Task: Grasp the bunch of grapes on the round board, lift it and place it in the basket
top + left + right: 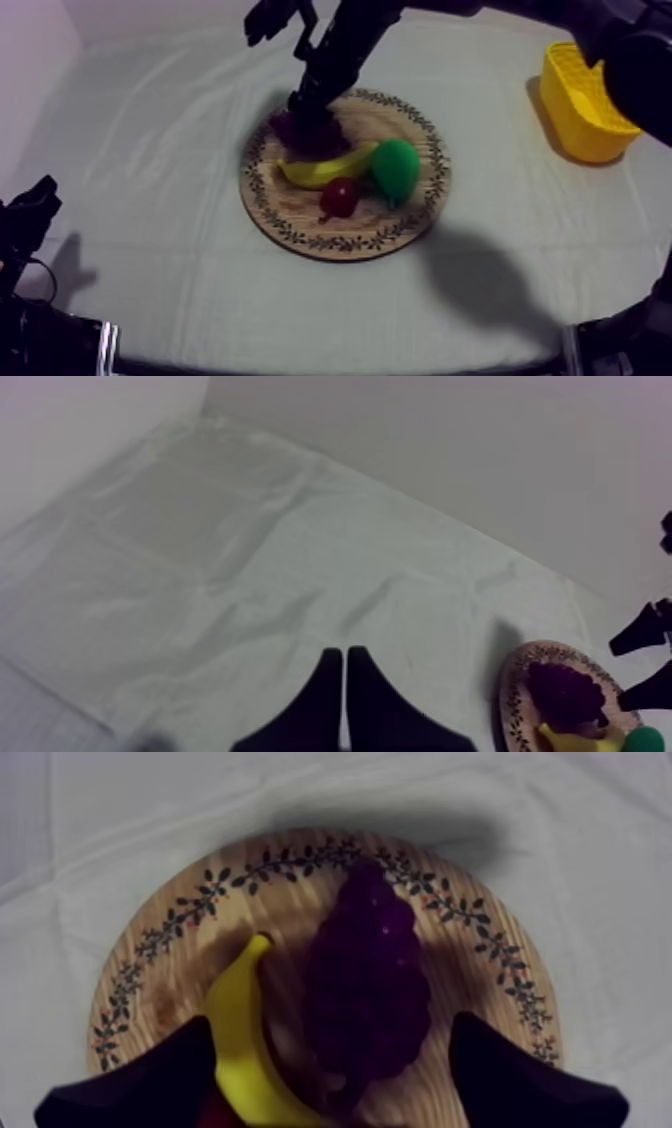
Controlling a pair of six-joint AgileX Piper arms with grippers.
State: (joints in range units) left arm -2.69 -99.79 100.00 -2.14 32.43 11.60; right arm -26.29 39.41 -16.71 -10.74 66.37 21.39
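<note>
Right pincer [335, 1052] spread wide, straddling the dark purple bunch of grapes [368, 982] on the round wooden board with patterned rim [160, 952], lined up to grab, I'd say. Ribbed yellow basket [585, 100] sits well apart. Left pincer [344, 658], fingers together, parked clear.

right gripper [332, 1032]: fingers spread (gripping nothing)
bunch of grapes [365, 977]: between them, mid wooden board [165, 942], tip near rim
banana [238, 1037]: touching grapes' side
</note>
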